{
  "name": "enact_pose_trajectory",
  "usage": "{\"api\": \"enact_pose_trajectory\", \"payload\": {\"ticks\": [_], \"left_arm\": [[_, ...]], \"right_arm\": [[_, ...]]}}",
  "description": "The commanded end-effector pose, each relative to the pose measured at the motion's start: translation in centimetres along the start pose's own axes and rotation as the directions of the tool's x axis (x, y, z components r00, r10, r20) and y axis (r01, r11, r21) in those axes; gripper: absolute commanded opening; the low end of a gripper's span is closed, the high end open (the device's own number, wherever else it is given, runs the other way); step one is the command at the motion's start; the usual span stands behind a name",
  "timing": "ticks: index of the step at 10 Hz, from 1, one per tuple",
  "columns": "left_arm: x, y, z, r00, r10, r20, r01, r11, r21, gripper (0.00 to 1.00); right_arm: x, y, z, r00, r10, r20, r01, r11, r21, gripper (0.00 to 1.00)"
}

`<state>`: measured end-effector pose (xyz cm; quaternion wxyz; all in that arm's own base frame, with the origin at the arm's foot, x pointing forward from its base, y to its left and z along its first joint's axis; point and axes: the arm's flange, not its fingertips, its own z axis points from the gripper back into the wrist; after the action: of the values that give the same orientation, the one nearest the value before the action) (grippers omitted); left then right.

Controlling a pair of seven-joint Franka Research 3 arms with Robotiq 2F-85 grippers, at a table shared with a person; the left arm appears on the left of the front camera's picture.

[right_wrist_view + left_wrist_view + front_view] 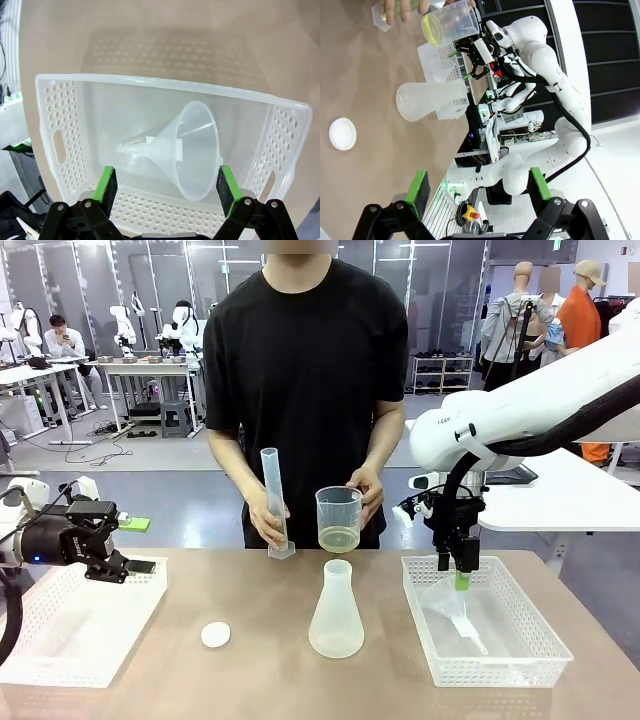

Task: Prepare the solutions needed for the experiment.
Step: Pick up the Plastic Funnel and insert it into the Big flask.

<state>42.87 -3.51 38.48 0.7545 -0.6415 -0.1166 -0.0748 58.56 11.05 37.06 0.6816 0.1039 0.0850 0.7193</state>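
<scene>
1 brown table (260, 690), white cap (215, 634), workbenches (150, 367) beyond

A clear funnel (190, 150) lies on its side inside the white perforated tray (65, 135), spout toward the tray's handle-slot wall. The right end effector (167, 184) hovers above the tray's near wall, green-padded fingers (106, 184) spread wide. The tan table (150, 30) surrounds the tray.

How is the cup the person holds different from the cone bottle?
The cup is up in the person's hand; the cone bottle stands on the table. The cup is clear with yellow liquid inside; the bottle is frosted and looks empty. The cup's mouth is wide; the bottle's is narrow. Both are open on top.
</scene>
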Motion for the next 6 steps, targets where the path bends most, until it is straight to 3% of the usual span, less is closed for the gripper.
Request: {"api": "enact_pose_trajectory", "payload": {"ticks": [1,6], "left_arm": [[0.1,-0.1,0.0,1.000,-0.013,0.001,0.013,1.000,-0.004,1.00],[0.1,-0.1,0.0,1.000,-0.013,0.001,0.013,1.000,-0.004,1.00]], "right_arm": [[-0.2,-0.8,0.0,0.998,0.045,0.037,-0.047,0.997,0.062,1.00],[0.1,-1.7,-1.7,0.996,0.086,-0.016,-0.083,0.985,0.151,1.00]]}}
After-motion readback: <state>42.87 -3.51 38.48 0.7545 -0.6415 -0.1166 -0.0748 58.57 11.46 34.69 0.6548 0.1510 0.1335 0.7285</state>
